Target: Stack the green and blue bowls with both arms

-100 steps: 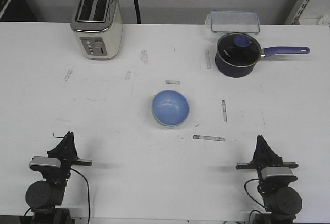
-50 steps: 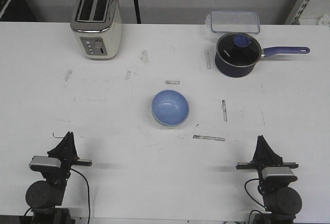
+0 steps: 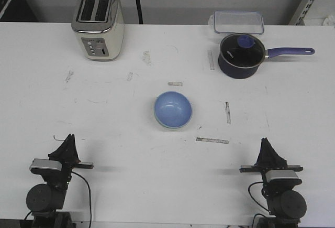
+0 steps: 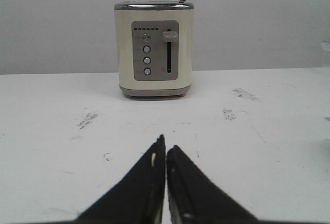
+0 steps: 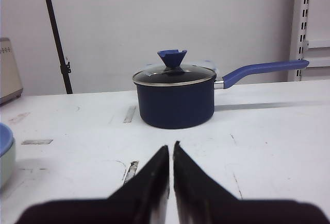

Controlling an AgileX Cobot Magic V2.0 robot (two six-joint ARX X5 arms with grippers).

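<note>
Colours: glossy periwinkle blue over pale mint green at the middle of a white table (image 3: 104,118).
Bowl count: two, it seems. In the front view the blue bowl (image 3: 173,109) fills almost the whole outline and only a thin pale rim shows under its near edge; in the right wrist view a blue lip sits on a pale green wall at the picture's edge, so the green bowl (image 5: 5,163) appears to hold the blue one nested inside it.
Bowl look: round, shallow, smooth, open side up, with a soft highlight inside.
Bowl place: centre of the table, well apart from both arms, nearer than the toaster and the saucepan.
Arm count: two, at the near edge, one at the left and one at the right.
Left gripper (image 3: 68,140): fingers brought together to a point, nothing between them, aimed at the far side toward the toaster.
Right gripper (image 3: 266,143): fingers likewise pressed together and empty, aimed toward the saucepan.
Toaster (image 3: 98,23): one, cream and chrome, two slots, far left.
Saucepan (image 3: 241,55): one, dark blue, glass lid with a blue knob, long handle pointing right, far right.
Container (image 3: 238,22): one, clear plastic, rectangular, just beyond the saucepan.
Tape marks: several short grey strips around the bowls.
</note>
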